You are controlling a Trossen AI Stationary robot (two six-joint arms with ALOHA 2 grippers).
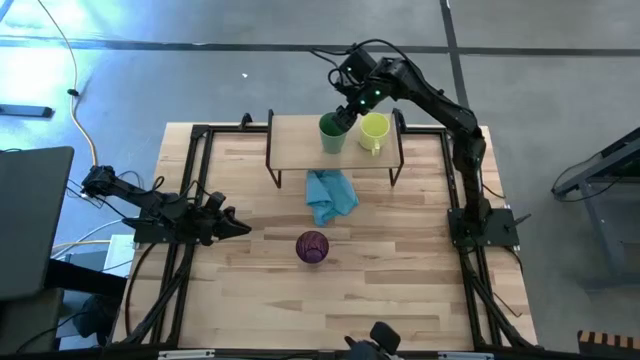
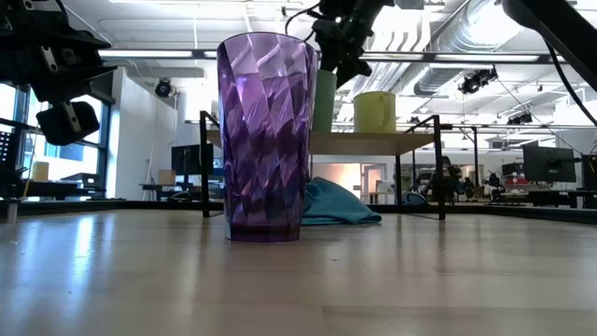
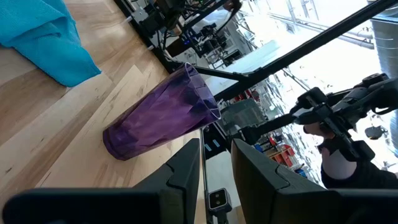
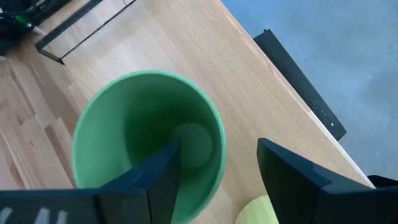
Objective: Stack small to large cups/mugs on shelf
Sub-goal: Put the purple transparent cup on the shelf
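In the low view the tall translucent purple faceted tumbler (image 2: 266,138) hides most of the smooth green plastic cup (image 2: 324,99) behind it, and the wrist view of the right arm cuts off all but a sliver of the yellow-green mug (image 4: 259,211). From above, the mug (image 1: 374,131) shows a handle and stands just beside the green cup (image 1: 331,135), both upright on the low rectangular light wood shelf with thin black metal legs (image 1: 295,143) at the far side of the large planked wooden table (image 1: 400,290). The right gripper (image 4: 214,167) reaches over from the right edge, arm bent high, fingers spread around the green cup's near rim, one finger inside the cup, the other outside between cup and mug; whether they touch the wall cannot be told. A crumpled light blue cloth (image 1: 329,194) lies on the table in front of the shelf. The tumbler (image 1: 312,246) stands upright nearer the front, well apart from the shelf. The left gripper (image 3: 214,163) hovers well above the table at the left edge, pointed toward the tumbler, fingers slightly parted, holding nothing
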